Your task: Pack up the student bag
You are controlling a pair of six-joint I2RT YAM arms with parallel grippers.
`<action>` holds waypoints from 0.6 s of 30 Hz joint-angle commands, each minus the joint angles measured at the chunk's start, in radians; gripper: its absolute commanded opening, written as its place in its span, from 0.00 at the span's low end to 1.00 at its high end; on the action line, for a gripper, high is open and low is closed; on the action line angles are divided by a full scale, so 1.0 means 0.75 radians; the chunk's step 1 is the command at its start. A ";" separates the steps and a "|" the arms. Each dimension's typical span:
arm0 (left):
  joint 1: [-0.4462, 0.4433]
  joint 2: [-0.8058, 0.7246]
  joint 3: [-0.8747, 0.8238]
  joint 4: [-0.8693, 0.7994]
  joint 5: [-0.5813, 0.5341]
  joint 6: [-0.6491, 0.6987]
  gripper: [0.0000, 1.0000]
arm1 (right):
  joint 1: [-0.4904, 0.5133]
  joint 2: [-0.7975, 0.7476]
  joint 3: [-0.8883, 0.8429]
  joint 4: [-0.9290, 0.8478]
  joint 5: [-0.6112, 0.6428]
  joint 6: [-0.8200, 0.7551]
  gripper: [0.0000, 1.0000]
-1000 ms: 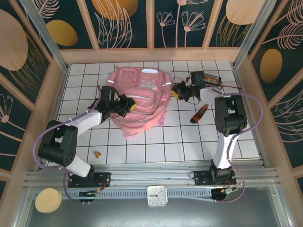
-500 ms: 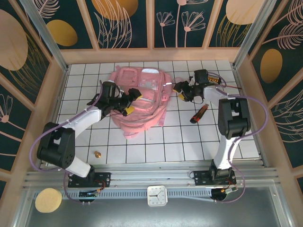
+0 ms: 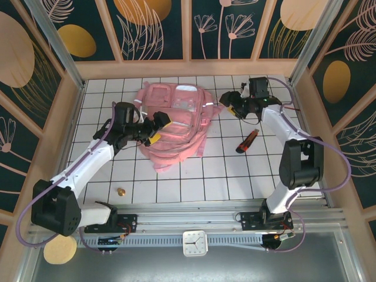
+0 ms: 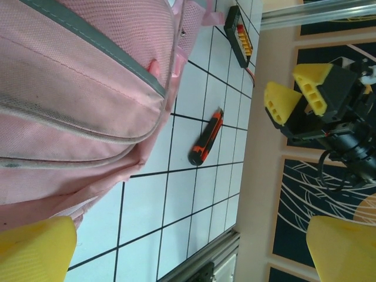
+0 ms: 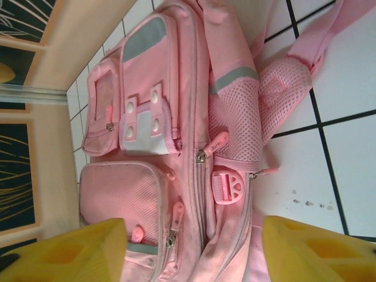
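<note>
At the near edge, a small white clock (image 3: 194, 242) sits on the rail in front of the arm bases. A little brass piece (image 3: 121, 191) lies alone on the white tiled table (image 3: 194, 176), ahead of the left base. Farther in and to the right, an orange-and-black box cutter (image 3: 247, 141) lies well clear of the student bag (image 3: 176, 120). The bag lies flat in the far half of the table, left of centre, with its pockets facing up. The left gripper (image 3: 157, 128) hangs over the bag's near left part with its yellow fingers (image 4: 35, 247) spread wide and nothing between them. The left wrist view shows pink fabric just beside one finger, but whether they touch cannot be told. Beyond that, the right gripper (image 3: 228, 104) sits just off the bag's far right corner near the mesh side pocket and strap. It is aimed at the bag with its jaws parted and empty. A black device with orange buttons (image 4: 241, 35) lies at the far right.
</note>
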 commanded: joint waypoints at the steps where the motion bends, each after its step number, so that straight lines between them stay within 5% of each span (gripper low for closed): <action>1: 0.004 -0.025 0.114 -0.090 -0.030 0.086 0.99 | 0.004 -0.143 0.053 -0.029 0.072 -0.119 0.69; 5: 0.006 -0.040 0.257 -0.171 -0.198 0.251 0.99 | 0.013 -0.272 0.049 -0.019 0.149 -0.267 0.81; 7: 0.004 -0.065 0.292 -0.150 -0.272 0.290 0.99 | 0.015 -0.350 0.031 0.009 0.180 -0.333 0.99; 18: 0.004 -0.278 0.206 0.071 -0.669 0.444 0.99 | 0.012 -0.843 -0.279 0.427 0.229 -0.664 0.99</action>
